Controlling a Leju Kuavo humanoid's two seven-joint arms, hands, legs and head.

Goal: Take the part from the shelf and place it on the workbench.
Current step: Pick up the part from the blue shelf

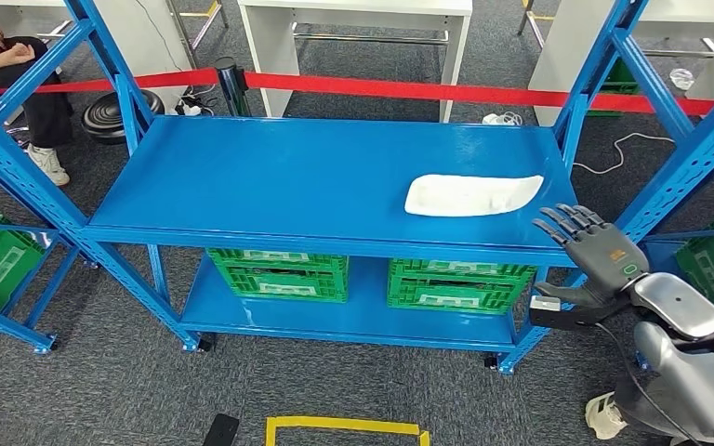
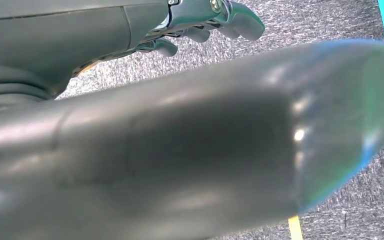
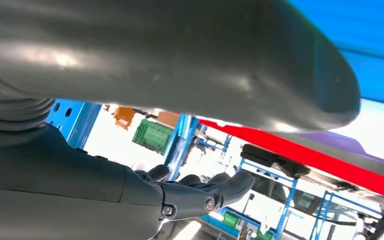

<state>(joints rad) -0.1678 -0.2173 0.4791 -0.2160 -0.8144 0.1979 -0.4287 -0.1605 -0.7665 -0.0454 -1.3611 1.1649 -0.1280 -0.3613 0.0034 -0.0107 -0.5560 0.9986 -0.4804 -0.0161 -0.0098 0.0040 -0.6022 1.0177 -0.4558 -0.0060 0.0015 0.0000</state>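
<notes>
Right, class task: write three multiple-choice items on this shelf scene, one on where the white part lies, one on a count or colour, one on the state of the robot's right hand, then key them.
1. Where does the white part lie?
A. On the top board of the blue shelf, towards its right end
B. In a green crate
C. On the floor

2. How many green crates stand on the lower board under it?
A. One
B. Two
C. Four

3. What is the right hand doing?
A. Gripping the part
B. Pressing on a crate
C. Held open by the shelf's front right corner, holding nothing

Key: 1 A, the part rests on the top board near the right post. 2 C, a left stack of two and a right stack of two sit side by side. 3 C, its fingers are spread, apart from the part.
</notes>
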